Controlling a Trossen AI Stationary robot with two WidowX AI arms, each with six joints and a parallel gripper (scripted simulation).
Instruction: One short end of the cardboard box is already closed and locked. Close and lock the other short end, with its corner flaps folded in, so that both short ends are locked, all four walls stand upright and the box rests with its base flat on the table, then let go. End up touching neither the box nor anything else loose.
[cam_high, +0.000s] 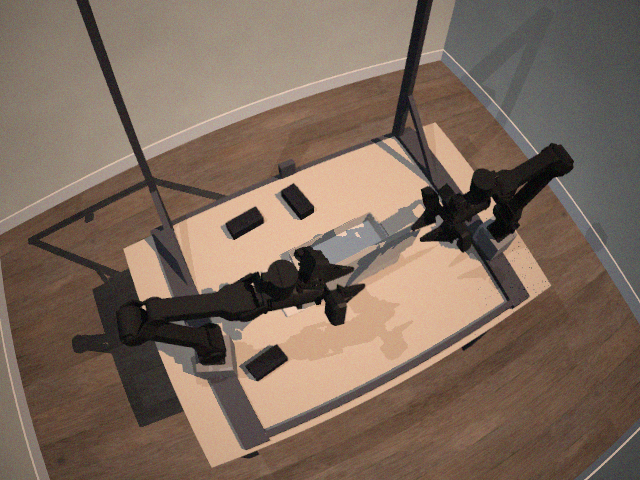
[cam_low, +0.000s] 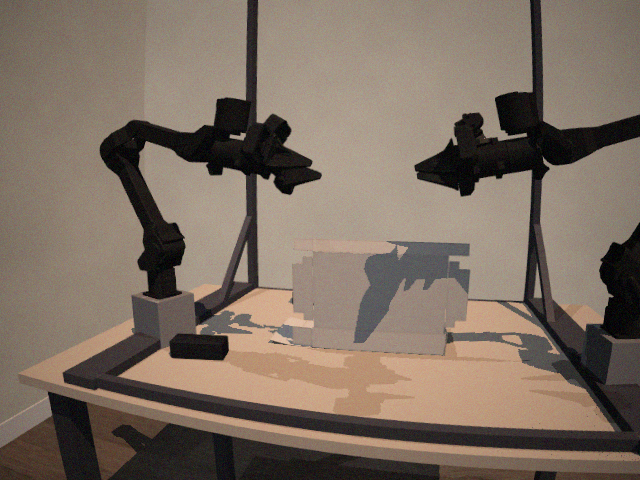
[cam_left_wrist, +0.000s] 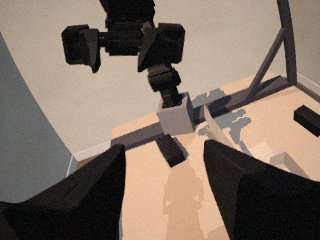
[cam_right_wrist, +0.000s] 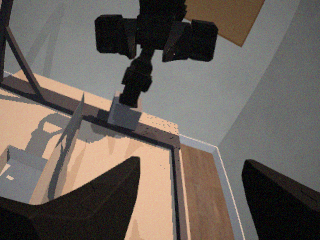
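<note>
The cardboard box (cam_high: 347, 248) (cam_right_wrist: 25, 172) sits base down on the table, its lid panel (cam_low: 341, 289) (cam_left_wrist: 216, 131) (cam_right_wrist: 70, 145) upright along one long side with side flaps spread. The short end at picture right in the top camera stands up. At the other short end a pale flap (cam_low: 301, 322) sticks outward; my right arm hides much of that end from above. My left gripper (cam_high: 417, 233) (cam_low: 415, 171) (cam_left_wrist: 164, 151), at picture right, is partly open and empty, well above the box. My right gripper (cam_high: 358, 277) (cam_low: 315, 169) (cam_right_wrist: 193, 167), at picture left, is also partly open, empty and high.
Two black blocks (cam_high: 297, 201) (cam_high: 245, 223) lie beyond the box. A third black block (cam_high: 266, 362) (cam_low: 199, 346) (cam_left_wrist: 171, 150) lies near the right arm's base. Dark frame rails edge the table (cam_high: 434, 310), with upright posts (cam_high: 116, 103) (cam_high: 413, 62) behind.
</note>
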